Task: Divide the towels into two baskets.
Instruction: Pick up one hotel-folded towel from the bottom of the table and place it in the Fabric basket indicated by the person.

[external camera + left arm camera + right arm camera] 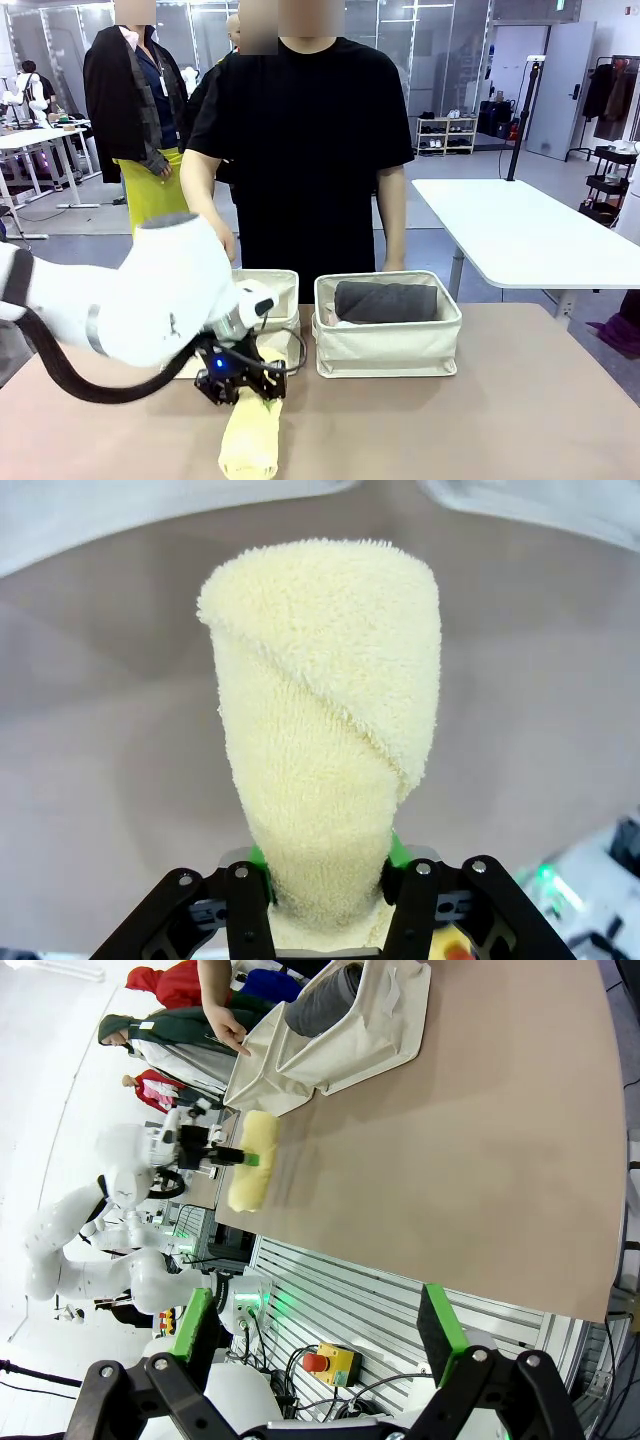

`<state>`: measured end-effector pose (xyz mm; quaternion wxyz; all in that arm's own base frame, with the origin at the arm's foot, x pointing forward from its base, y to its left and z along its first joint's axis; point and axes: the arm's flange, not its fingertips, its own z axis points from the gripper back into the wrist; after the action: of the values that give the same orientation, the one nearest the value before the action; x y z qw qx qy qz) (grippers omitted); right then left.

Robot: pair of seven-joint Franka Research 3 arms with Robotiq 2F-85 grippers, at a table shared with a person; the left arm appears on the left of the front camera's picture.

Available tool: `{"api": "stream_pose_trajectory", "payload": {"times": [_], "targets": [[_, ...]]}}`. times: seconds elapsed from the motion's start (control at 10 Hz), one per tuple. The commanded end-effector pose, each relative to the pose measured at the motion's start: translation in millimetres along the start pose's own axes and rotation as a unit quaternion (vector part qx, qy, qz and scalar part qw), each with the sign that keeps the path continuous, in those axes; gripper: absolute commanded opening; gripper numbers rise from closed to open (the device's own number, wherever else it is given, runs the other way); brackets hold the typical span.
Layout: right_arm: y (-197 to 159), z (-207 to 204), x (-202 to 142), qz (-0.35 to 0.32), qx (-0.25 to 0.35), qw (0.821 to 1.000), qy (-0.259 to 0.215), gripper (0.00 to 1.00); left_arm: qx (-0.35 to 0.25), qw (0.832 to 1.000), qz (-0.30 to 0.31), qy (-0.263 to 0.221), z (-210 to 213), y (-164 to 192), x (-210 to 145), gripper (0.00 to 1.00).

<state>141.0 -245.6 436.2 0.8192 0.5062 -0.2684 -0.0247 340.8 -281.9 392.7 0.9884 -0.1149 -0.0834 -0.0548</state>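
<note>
Viewing the tabletop (520, 400), we note: left claw (243, 383) clamped on the pale yellow towel (251, 435) — right claw (320, 1345) wide open, empty — dark grey towel (385, 301) in the right basket (388, 345).

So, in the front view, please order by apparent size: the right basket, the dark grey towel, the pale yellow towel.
1. The right basket, clearly the largest.
2. and 3. The dark grey towel and the pale yellow towel look alike; the yellow one lies nearer the camera, partly hidden by the left gripper, so I leave them unranked.
</note>
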Motion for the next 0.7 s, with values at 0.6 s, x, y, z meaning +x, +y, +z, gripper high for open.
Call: {"api": "stream_pose_trajectory", "payload": {"times": [0.6], "targets": [[2,1,-4,0.006,0.001,1.000,-0.007,1.00,-0.083,0.961,-0.261,0.045,132,11,-16,0.13]]}}
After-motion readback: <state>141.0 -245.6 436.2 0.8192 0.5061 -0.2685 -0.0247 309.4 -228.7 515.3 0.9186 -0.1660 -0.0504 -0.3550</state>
